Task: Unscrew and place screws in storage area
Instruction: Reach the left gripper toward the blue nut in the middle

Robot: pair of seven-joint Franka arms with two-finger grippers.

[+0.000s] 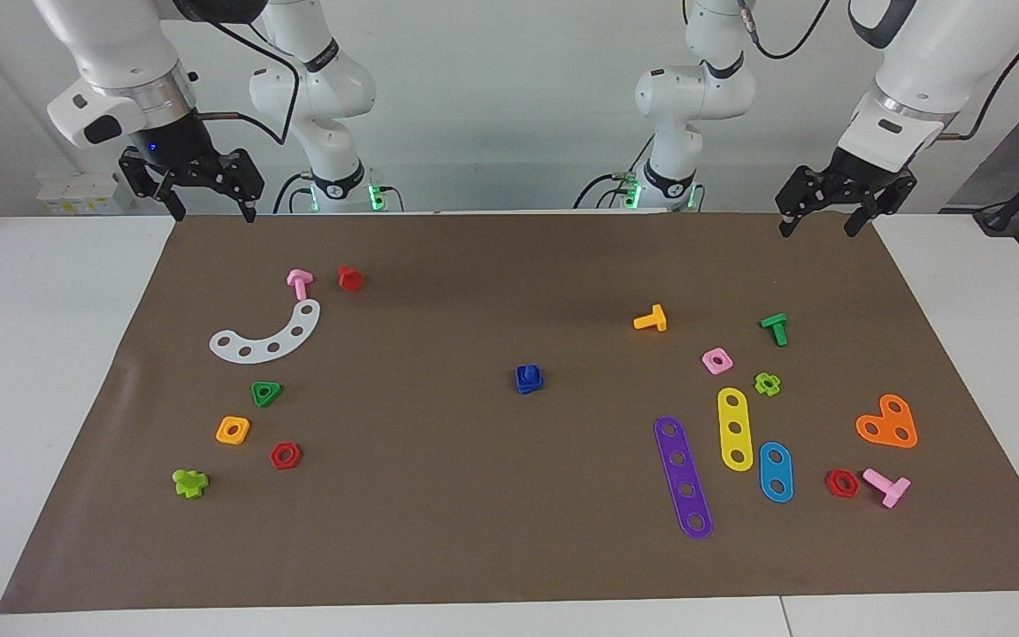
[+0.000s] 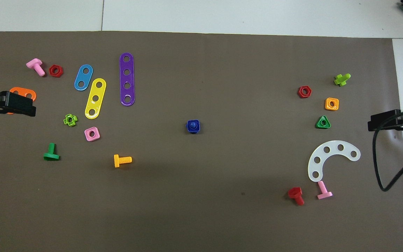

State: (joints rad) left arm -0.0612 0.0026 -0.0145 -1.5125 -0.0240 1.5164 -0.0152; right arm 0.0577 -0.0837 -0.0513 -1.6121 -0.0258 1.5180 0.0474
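Left two-finger gripper (image 1: 831, 217), black, fingers spread apart and holding nothing, raised over the mat at the left arm's end of the table; seen in the overhead view (image 2: 7, 104) above an orange heart-shaped plate (image 1: 888, 423). Right two-finger gripper (image 1: 202, 193), likewise spread and empty, raised over the edge of the mat at the right arm's end. Small dark-blue plastic bolt (image 1: 528, 379), seated in a blue square nut, upright near the middle of the brown paper mat (image 1: 509, 548), well apart from both grippers; same bolt from above (image 2: 193, 126). Toward the left arm's end: purple four-hole strip (image 1: 684, 477), yellow three-hole strip (image 1: 735, 428) and blue two-hole strip (image 1: 776, 471) lying side by side; pink square nut (image 1: 717, 360) and light-green cross nut (image 1: 768, 383) just nearer the robots than the strips; orange T-shaped bolt (image 1: 651, 318) and green T-shaped bolt (image 1: 775, 328) nearer still; red hexagonal nut (image 1: 842, 483) just beside a pink T-shaped bolt (image 1: 887, 486). Toward the right arm's end: white curved five-hole plate (image 1: 267, 336), with a second pink bolt (image 1: 299, 283) at its tip and a red bolt (image 1: 350, 278) beside that; green triangular nut (image 1: 266, 393), orange square nut (image 1: 233, 430), second red hexagonal nut (image 1: 285, 455) and light-green cross bolt (image 1: 190, 482) farther from the robots.
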